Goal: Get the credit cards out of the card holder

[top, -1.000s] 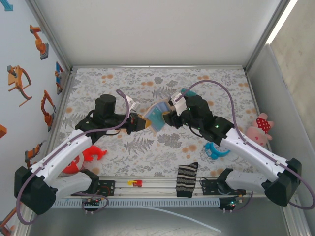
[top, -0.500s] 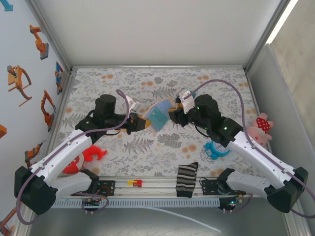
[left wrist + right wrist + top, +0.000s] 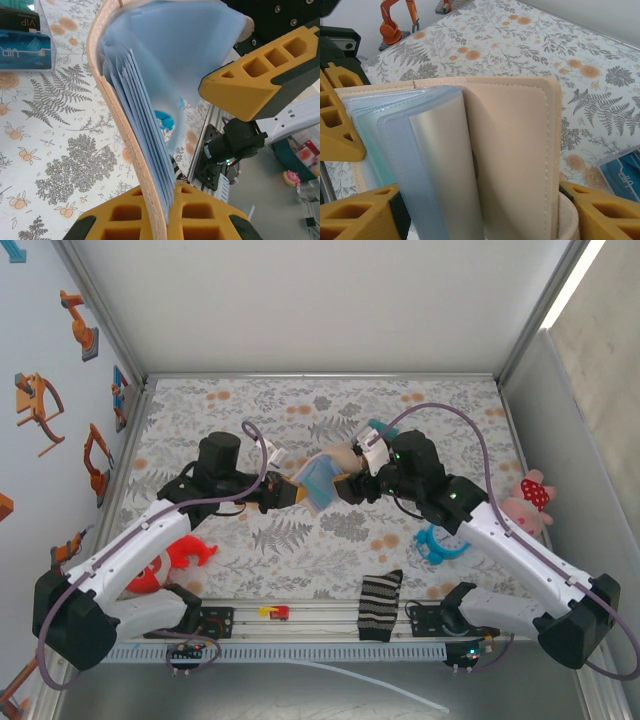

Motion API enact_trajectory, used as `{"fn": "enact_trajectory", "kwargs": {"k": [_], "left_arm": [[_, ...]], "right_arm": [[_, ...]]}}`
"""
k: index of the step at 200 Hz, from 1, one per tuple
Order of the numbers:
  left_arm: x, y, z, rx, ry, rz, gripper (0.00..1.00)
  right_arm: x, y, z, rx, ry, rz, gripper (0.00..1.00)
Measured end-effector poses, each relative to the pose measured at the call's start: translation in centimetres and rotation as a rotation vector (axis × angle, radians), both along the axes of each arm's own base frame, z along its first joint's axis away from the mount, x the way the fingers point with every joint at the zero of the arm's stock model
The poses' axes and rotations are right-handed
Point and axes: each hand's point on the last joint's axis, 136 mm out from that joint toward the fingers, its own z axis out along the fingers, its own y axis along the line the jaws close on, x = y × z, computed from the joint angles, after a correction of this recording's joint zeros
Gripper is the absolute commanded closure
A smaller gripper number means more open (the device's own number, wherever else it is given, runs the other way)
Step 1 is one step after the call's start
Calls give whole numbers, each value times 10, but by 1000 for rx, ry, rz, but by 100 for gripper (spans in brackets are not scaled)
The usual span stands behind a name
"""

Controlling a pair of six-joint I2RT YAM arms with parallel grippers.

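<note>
The card holder (image 3: 320,478) hangs above the middle of the table, tan outside with pale blue plastic sleeves fanned out. My left gripper (image 3: 287,495) is shut on its near edge; in the left wrist view the yellow fingers (image 3: 125,220) clamp the tan cover and sleeves (image 3: 145,130). My right gripper (image 3: 350,485) is at the holder's other side. In the right wrist view its fingers (image 3: 355,217) stand wide apart, open, with the tan flap (image 3: 515,150) and curled sleeves (image 3: 430,165) between them. I cannot tell whether credit cards sit in the sleeves.
A blue, teal and black stack marked VIP (image 3: 22,37) lies on the floral mat behind the holder (image 3: 378,427). A red-orange toy (image 3: 175,560) lies front left, a striped sock (image 3: 380,605) at the front edge, a blue ring (image 3: 440,545) and a pink plush (image 3: 528,502) at the right.
The right gripper has come back in against the holder and its fingers have spread wider. The holder has tilted slightly, showing more of the tan flap. The left gripper keeps its grip.
</note>
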Motion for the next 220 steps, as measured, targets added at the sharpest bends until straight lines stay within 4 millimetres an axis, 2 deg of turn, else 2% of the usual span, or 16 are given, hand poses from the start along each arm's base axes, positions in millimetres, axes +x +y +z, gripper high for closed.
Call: {"fn": "enact_trajectory", "kwargs": {"k": [31,114,185,220], "left_arm": [[0,-1,-2,9,17,-3,100],[1,-3,1,7,26,-12,100],[2,-5,-2,11,41,-19,100],[1,-5,-1,8,44,-23,100]], "right_arm": [[-1,2,-1,1,7,13,21],[-4,11,-13,-35,10,45,22],[-10,22,-37,-124,24,85,23],[-10,21,-39,-137,17,89,23]]}}
